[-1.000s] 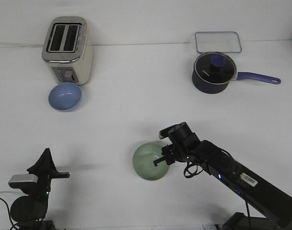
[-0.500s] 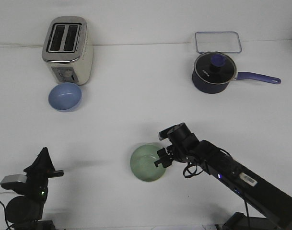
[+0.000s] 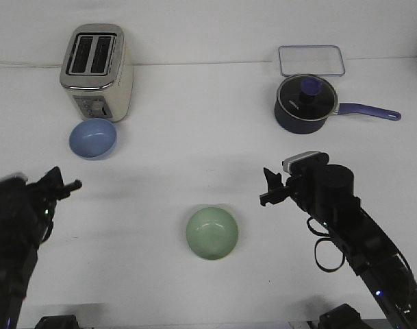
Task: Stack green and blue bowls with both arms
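The pale green bowl (image 3: 211,233) sits upright on the white table, front centre, with nothing touching it. The light blue bowl (image 3: 92,137) sits upright at the left, just in front of the toaster. My right gripper (image 3: 267,186) hangs above the table to the right of the green bowl and well apart from it, its fingers spread and empty. My left gripper (image 3: 64,182) is at the left edge, in front of the blue bowl and apart from it, pointing right, closed and empty.
A cream and silver toaster (image 3: 96,68) stands at the back left. A dark navy saucepan (image 3: 305,106) with a lid and a purple handle stands at the back right. A clear lidded container (image 3: 311,60) lies behind it.
My right gripper has let go of the green bowl's rim and pulled up and to the right. The bowl ended slightly further left. My left arm has risen and reached forward.
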